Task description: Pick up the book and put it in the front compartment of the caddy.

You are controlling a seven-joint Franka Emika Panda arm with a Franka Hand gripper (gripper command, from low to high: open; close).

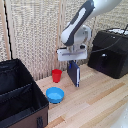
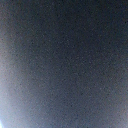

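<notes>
The dark navy book (image 1: 74,75) hangs upright from my gripper, just off the wooden table, at the exterior view's centre. My gripper (image 1: 73,62) sits right on the book's top edge and appears shut on it, though the fingers are mostly hidden. In the wrist view a blurred dark blue surface, the book (image 2: 64,60), fills the whole picture. The black fabric caddy (image 1: 42,102) stands at the exterior view's lower left, well apart from the book. A fabric divider (image 1: 17,92) splits it. The front compartment (image 1: 17,107) is the nearer section, with a small strap loop on its outer wall.
A red cup (image 1: 57,75) stands just to the book's left in the exterior view, and a round blue bowl (image 1: 55,94) lies between the cup and the caddy. A glossy black appliance (image 1: 110,52) with a cable occupies the exterior view's right. A woven screen backs the table.
</notes>
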